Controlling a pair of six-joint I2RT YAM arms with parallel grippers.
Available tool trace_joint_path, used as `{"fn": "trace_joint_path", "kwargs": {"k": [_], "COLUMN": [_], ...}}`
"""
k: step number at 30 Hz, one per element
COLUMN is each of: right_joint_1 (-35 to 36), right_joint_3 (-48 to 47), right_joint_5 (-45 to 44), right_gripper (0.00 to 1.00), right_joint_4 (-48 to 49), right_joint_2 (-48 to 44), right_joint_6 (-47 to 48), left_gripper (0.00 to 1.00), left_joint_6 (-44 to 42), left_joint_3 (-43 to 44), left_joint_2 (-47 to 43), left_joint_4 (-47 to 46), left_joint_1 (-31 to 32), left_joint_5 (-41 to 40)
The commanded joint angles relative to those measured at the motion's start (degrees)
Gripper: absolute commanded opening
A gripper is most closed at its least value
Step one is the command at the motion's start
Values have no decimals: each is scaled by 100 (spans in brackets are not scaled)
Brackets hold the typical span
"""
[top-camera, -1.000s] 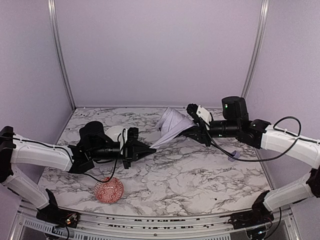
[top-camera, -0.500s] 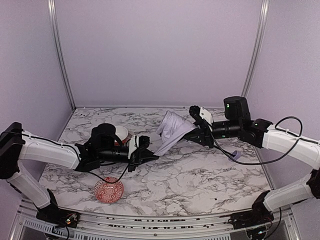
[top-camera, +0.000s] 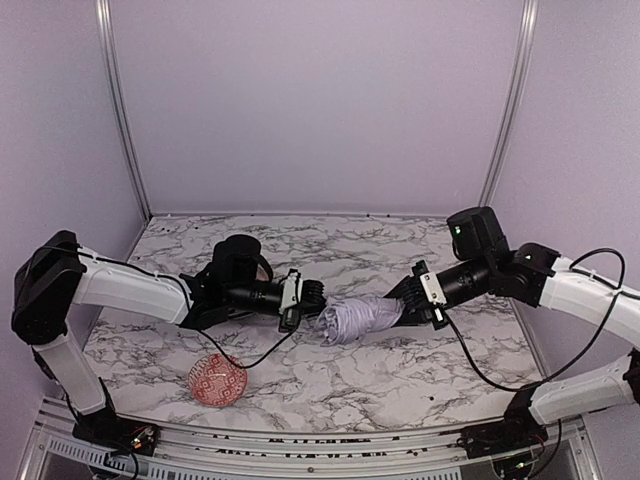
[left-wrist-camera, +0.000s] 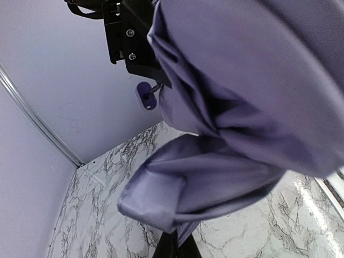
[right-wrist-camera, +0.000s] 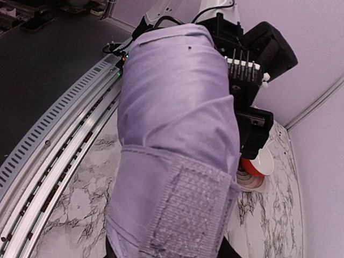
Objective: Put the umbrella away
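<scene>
The umbrella (top-camera: 358, 320), its lavender fabric bunched together, is held over the middle of the marble table (top-camera: 400, 390), between the two arms. Its right end is clasped by the right gripper (top-camera: 408, 306), whose jaws are partly closed around it. The left gripper (top-camera: 312, 300) is fully closed and set against the left end; whether fabric is pinched cannot be told. A red patterned bowl (top-camera: 218, 380) is seen near the front edge.

Count: 1 umbrella (top-camera: 358, 320), 1 red bowl (top-camera: 218, 379), 2 hands: L hand (top-camera: 314, 301), R hand (top-camera: 404, 306).
</scene>
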State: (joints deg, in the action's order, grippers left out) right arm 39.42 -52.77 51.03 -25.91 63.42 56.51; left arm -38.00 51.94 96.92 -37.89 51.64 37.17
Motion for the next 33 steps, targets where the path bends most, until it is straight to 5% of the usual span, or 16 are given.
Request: {"fn": "trace_joint_path", "kwargs": {"k": [1,7,16,24,33], "right_joint_1": [1025,1544,1556,1551,1408], "right_joint_3": [-529,-73,1474,1176,1283], "right_joint_5": [600,-758,-3061,-3843,-4327], "right_gripper": [0,0,0,0,0], "right_joint_4": [-1391,-1460,986,604,1808], "right_joint_2": [152,801,1133,2342,2632], "right_joint_6": [1413,1032,-681,-708,-1467], "left_gripper": [0,0,0,0,0], "left_joint_6": [-828,-1296,-2134,-2472,-2192], "left_joint_3": [353,1123,501,199,-175], "left_joint_2": [609,644,-408,-816,-1014], "left_joint_4": [879,879,881,882,893], "left_joint_1": [-634,-827,-285,141,524], "left_joint_5": [-1117,-1459,-1492,-1797,-1327]}}
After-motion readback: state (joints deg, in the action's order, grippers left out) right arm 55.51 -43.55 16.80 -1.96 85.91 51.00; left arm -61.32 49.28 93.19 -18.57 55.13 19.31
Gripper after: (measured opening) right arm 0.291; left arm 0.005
